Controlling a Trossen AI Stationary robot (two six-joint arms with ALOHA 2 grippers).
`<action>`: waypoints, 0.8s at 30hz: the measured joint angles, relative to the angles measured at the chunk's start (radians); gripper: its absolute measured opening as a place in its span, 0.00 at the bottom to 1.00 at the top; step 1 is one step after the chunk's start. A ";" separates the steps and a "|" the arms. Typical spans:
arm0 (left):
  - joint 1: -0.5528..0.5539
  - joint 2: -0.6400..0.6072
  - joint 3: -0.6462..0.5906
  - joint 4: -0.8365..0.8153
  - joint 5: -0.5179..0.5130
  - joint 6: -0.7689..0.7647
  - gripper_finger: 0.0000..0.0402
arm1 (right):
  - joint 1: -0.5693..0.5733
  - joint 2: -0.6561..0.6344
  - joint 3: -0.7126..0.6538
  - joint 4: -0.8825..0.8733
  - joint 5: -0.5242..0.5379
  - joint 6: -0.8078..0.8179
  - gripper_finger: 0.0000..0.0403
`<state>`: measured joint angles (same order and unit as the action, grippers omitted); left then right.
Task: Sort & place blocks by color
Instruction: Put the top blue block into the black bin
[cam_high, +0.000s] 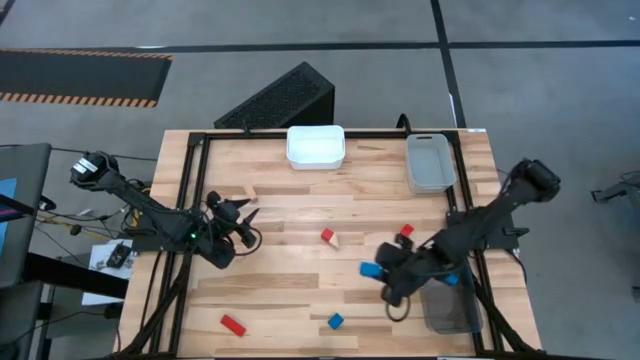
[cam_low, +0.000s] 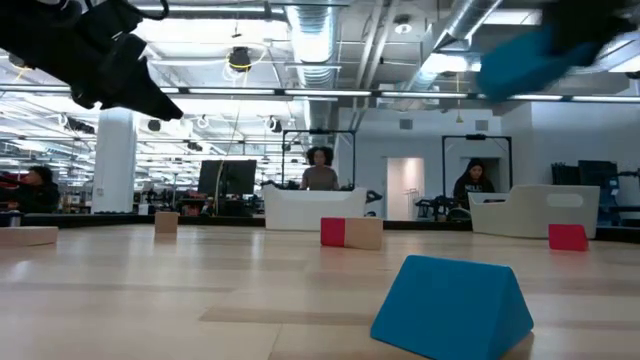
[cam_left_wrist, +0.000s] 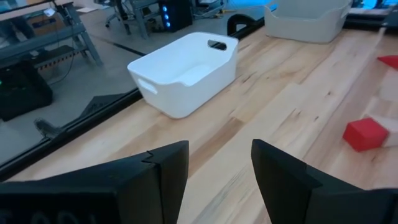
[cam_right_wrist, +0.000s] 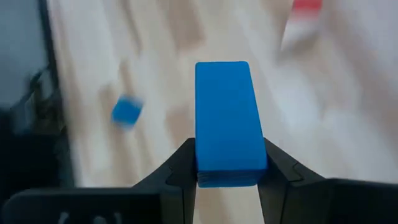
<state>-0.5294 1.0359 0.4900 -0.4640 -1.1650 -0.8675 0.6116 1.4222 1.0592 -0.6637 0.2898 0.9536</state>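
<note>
Our right gripper (cam_right_wrist: 227, 163) pinches a blue bar (cam_right_wrist: 229, 121) between its fingers and holds it above the table (cam_high: 290, 285), right of centre, near the grey bin (cam_high: 430, 162). Our left gripper (cam_left_wrist: 219, 165) hovers over the table's left side with its fingers spread and nothing between them, facing the white bin (cam_left_wrist: 186, 71). A blue wedge (cam_low: 455, 305) and red blocks (cam_high: 233, 325) lie scattered on the wood.
</note>
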 joint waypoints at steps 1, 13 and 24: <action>0.004 0.000 0.000 0.010 0.001 0.017 0.41 | 0.013 -0.014 0.000 -0.042 -0.045 0.043 0.31; 0.019 0.000 0.000 0.059 0.007 0.074 0.41 | 0.282 -0.095 -0.001 -0.278 -0.493 0.536 0.31; 0.019 0.001 -0.037 0.115 0.018 0.070 0.41 | 0.445 -0.093 -0.001 -0.496 -0.501 0.792 0.31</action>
<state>-0.5106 1.0364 0.4532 -0.3487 -1.1468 -0.7975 1.0564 1.3289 1.0580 -1.1601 -0.2115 1.7458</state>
